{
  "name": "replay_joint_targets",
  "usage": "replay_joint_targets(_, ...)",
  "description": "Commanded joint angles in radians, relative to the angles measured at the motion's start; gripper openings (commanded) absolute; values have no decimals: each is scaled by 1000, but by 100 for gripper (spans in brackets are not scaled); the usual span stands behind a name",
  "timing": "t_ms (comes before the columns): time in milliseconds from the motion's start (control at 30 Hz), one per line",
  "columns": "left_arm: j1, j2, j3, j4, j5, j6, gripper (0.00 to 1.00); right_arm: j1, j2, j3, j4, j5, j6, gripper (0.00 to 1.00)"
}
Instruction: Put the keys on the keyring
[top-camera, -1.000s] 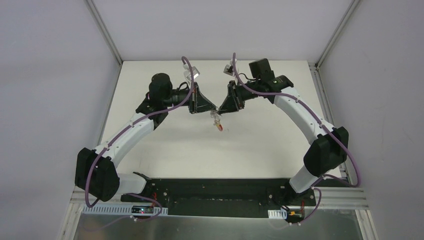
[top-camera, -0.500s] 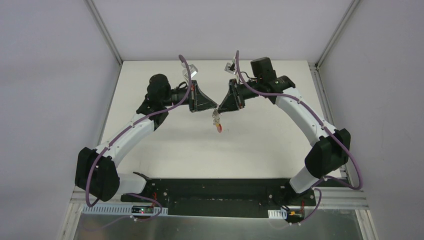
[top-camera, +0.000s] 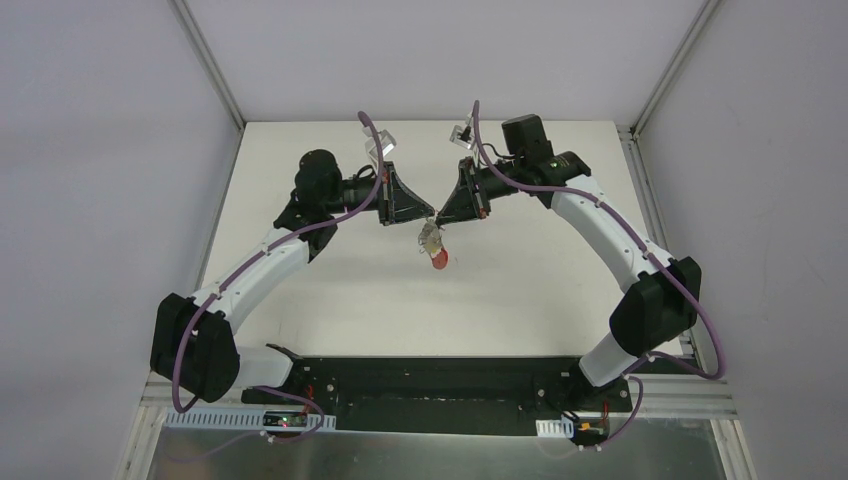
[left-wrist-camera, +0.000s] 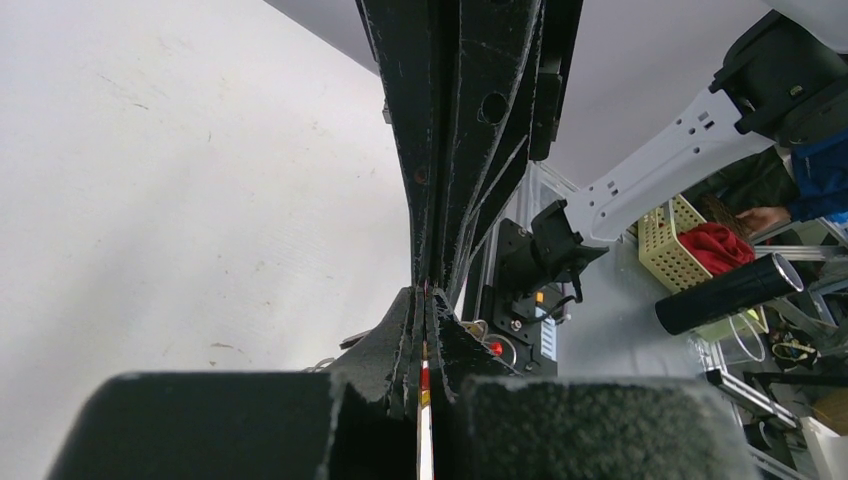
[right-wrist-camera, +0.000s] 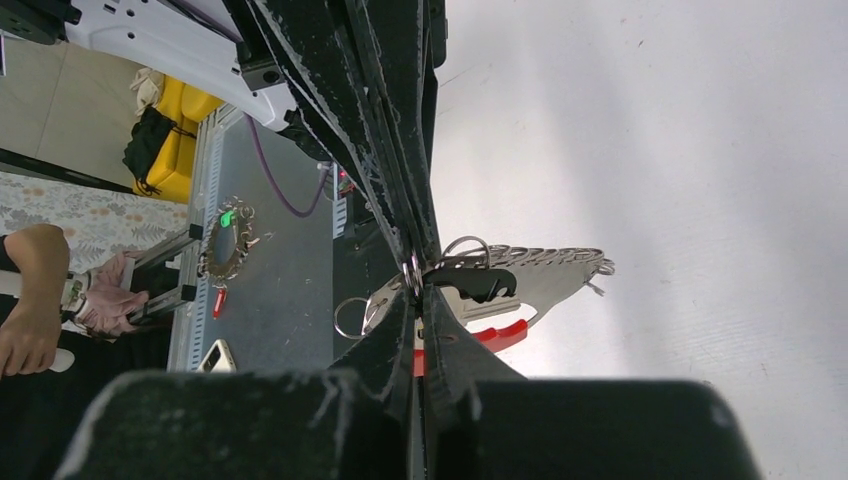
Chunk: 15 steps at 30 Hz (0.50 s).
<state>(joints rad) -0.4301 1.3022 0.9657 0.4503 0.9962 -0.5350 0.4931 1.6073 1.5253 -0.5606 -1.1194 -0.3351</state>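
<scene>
- Above the white table (top-camera: 330, 270), the left gripper (top-camera: 431, 215) and right gripper (top-camera: 442, 220) meet tip to tip, both pinched tight.
- The keyring (top-camera: 433, 243) hangs just under the tips, gripped by both.
- A black-headed key (right-wrist-camera: 482, 284) sits just beside the right fingers.

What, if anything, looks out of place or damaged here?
Nothing looks spilled or damaged. The keyring hangs tilted in the air above the table, pinched by the left end effector and the right end effector.
</scene>
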Motion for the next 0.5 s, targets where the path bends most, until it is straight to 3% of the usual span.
replay_joint_targets(0, 6, -7, 22, 9, 53, 53, 0, 4, -31, -2, -4, 40, -53, 0)
replay_joint_targets(233, 5, -7, 119, -291, 66, 302, 20, 51, -12, 10, -57, 113, -101, 0)
replay_joint_targets(467, 4, 5, 172, -500, 82, 495, 28, 79, 21, 35, -95, 125, -123, 0)
